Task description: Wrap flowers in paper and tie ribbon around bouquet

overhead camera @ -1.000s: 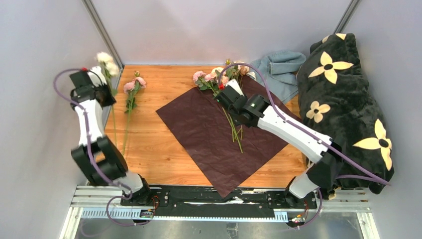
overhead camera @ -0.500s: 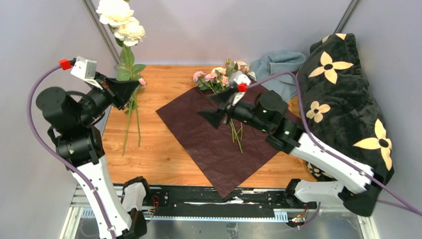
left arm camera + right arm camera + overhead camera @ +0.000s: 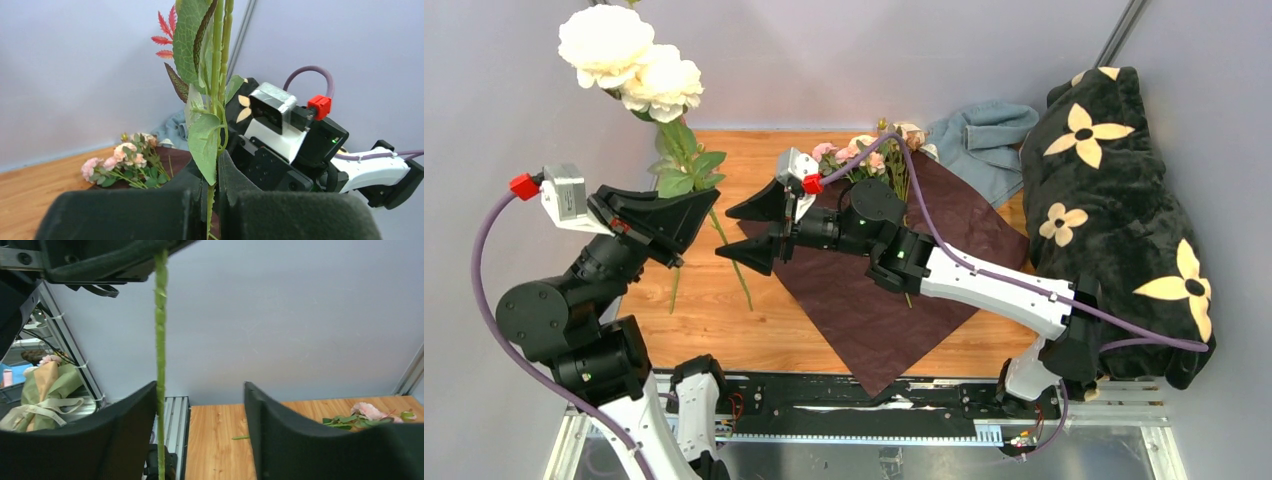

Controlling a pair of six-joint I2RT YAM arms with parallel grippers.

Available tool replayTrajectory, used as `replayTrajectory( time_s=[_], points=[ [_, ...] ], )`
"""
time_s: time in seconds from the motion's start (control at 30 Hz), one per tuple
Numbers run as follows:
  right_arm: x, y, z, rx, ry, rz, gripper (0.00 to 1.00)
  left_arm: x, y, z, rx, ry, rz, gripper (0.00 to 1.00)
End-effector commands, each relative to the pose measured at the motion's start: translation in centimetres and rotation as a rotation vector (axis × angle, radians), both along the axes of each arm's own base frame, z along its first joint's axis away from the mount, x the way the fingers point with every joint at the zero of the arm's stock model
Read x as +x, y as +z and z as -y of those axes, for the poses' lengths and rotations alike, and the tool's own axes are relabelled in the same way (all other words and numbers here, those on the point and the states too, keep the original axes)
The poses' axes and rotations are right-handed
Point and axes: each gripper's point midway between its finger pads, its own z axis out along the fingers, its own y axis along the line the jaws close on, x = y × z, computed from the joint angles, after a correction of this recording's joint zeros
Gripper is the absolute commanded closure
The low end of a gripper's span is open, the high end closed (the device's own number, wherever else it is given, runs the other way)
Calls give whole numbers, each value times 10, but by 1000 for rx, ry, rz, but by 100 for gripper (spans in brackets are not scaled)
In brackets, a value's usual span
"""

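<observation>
1. The left fingers [image 3: 669,215] are raised over the left side of the desk [image 3: 724,320]. They are clamped shut on the green stem of a cream rose stem [image 3: 629,60].
2. In the left wrist view these fingers [image 3: 125,215] pinch the stem just below a large leaf [image 3: 202,145]. The stalk rises straight up out of the picture.
3. The two cream blooms stand high above the left arm, well clear of the desk. The lower end of the stem hangs down past the fingers, over the wood beside the paper.
4. A second thin stem [image 3: 673,290] lies on the bare desk left of the paper. Its head is hidden behind the held rose's leaves.
5. The right fingers [image 3: 759,205] are spread wide and hold nothing. They point left, over the paper's left corner, toward the hanging stem.
6. In the right wrist view the stem [image 3: 160,340] runs down along the edge of one finger. I cannot tell whether it touches. The other finger [image 3: 310,440] stands well apart from it.
7. The paper [image 3: 844,290], dark red and crinkled, lies flat and open in the middle of the desk, one corner over the front edge.
8. The pink roses [image 3: 864,155] lie at the paper's far corner, blooms toward the back wall, stems across the sheet under the right arm.
9. A grey-blue cloth [image 3: 984,140] is bunched in the far right corner, beside a black blanket [image 3: 1124,220] with yellow flower shapes.
</observation>
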Motion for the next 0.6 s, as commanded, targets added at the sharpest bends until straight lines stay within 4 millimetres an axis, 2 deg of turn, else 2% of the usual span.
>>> replayTrajectory(
  time_s=[0.0,0.03,0.07,0.1,0.13,0.17,0.2,0.23,0.27,0.3,0.37,0.4,0.43,0.5,0.57],
  points=[
    [-2,21,-4,70,7,12,42,18,-10,-4,-51,-41,-94,100],
    [2,23,-7,63,-10,9,60,21,-11,-5,-57,-46,-104,100],
    [7,15,-13,37,-22,3,72,24,-11,-5,-62,-52,-113,100],
    [12,11,-16,18,-37,-7,90,29,-12,-7,-71,-51,-125,100],
    [19,10,-17,8,-53,-16,100,34,-14,-9,-74,-48,-135,100],
    [27,5,-18,-7,-68,-36,100,41,-17,-13,-81,-36,-156,100],
    [39,2,-16,-21,-94,-72,100,52,-24,-19,-65,1,-169,91],
    [56,-6,-11,-40,-129,-116,100,65,-34,-27,-52,42,-204,52],
    [74,-17,-4,-66,-170,-172,100,79,-48,-35,-13,83,-236,9],
    [95,-32,7,-96,-221,-224,100,98,-64,-48,32,139,-272,1],
    [140,-71,44,-178,-375,-340,100,141,-115,-81,137,258,-421,0],
    [159,-97,65,-238,-461,-370,100,158,-142,-99,188,319,-507,0],
    [175,-118,85,-289,-546,-386,100,164,-161,-109,256,338,-550,0],
    [200,-169,130,-456,-709,-426,100,190,-218,-138,366,386,-708,0],
    [212,-214,167,-588,-812,-478,100,203,-268,-173,495,481,-843,0]
  ],
)
